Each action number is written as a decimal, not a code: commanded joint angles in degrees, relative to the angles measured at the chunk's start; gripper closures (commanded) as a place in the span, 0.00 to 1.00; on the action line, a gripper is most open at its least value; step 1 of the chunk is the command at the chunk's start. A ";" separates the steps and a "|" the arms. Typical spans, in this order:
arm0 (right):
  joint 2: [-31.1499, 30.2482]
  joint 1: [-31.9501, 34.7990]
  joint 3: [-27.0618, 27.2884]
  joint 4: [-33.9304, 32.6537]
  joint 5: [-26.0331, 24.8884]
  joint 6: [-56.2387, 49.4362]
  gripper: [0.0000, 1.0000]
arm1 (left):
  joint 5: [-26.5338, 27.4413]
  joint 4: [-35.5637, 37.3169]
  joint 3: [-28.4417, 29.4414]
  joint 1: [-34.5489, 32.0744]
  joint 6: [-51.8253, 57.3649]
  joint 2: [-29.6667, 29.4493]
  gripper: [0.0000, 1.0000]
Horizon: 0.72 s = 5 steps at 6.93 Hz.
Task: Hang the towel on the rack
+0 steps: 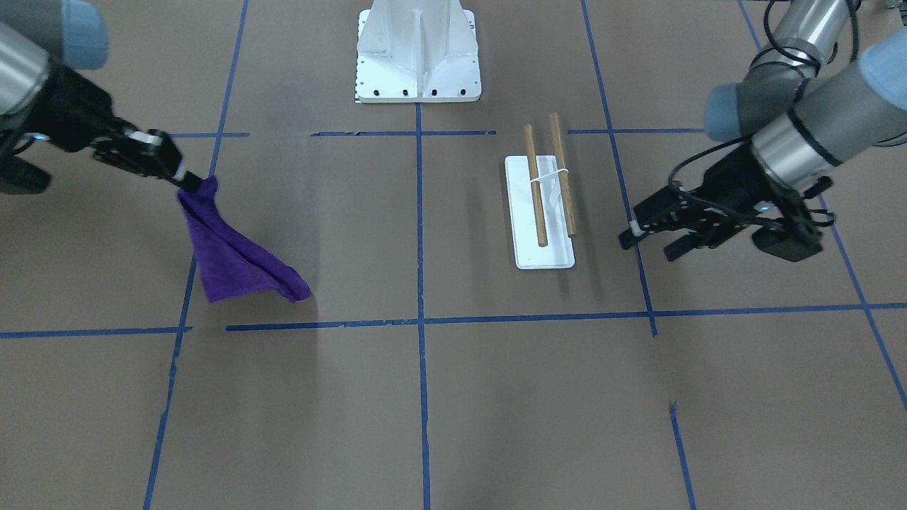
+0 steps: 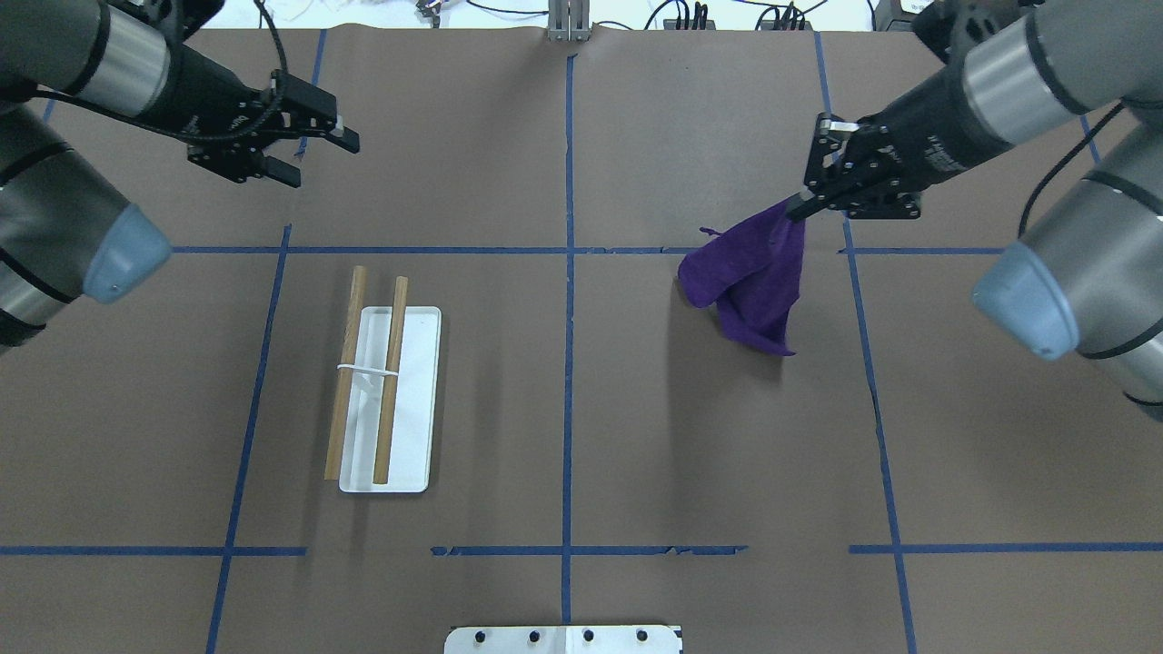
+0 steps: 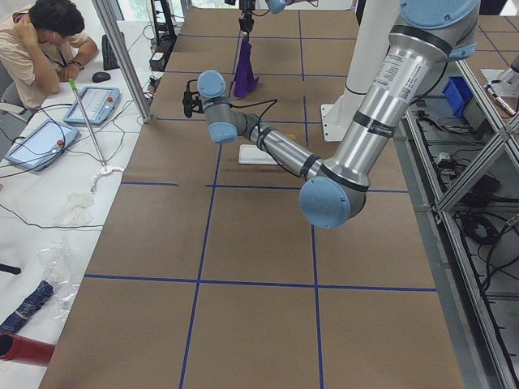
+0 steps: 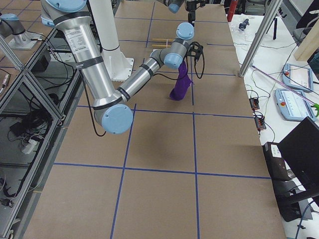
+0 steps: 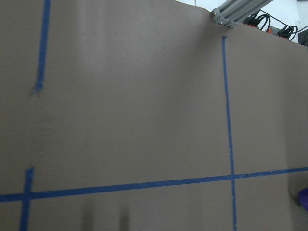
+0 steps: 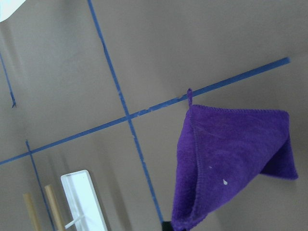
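The deep purple towel (image 2: 754,282) hangs by one corner from my right gripper (image 2: 798,207), which is shut on it above the table's right half. The towel's lower edge drapes just over the brown surface. It also shows in the front view (image 1: 234,255) under that gripper (image 1: 186,180), and in the right wrist view (image 6: 226,154). The rack (image 2: 386,400), a white base with two wooden rods held by a white band, stands on the left half (image 1: 542,212). My left gripper (image 2: 320,159) is open and empty, held above the table beyond the rack (image 1: 648,248).
The robot's white base (image 1: 418,57) stands at the near middle edge. Blue tape lines cross the brown table cover. An operator (image 3: 49,40) sits at a side desk with teach pendants, off the table's far side.
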 commanded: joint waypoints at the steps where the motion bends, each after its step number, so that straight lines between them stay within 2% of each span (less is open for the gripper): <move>1: 7.58 -9.49 -0.17 -2.43 -8.92 5.10 1.00 | 5.21 0.06 0.29 7.25 -16.91 -7.37 0.00; 2: 11.53 -11.78 -0.43 -6.28 -11.22 5.11 1.00 | 7.51 0.24 0.37 9.81 -21.58 -9.49 0.00; 4: 13.40 -15.74 -0.43 -6.93 -16.40 5.11 1.00 | 8.83 0.24 0.64 12.98 -26.35 -10.91 0.00; 5: 13.67 -16.28 -0.43 -6.94 -16.95 5.11 1.00 | 11.11 0.24 0.46 14.74 -27.33 -11.53 0.01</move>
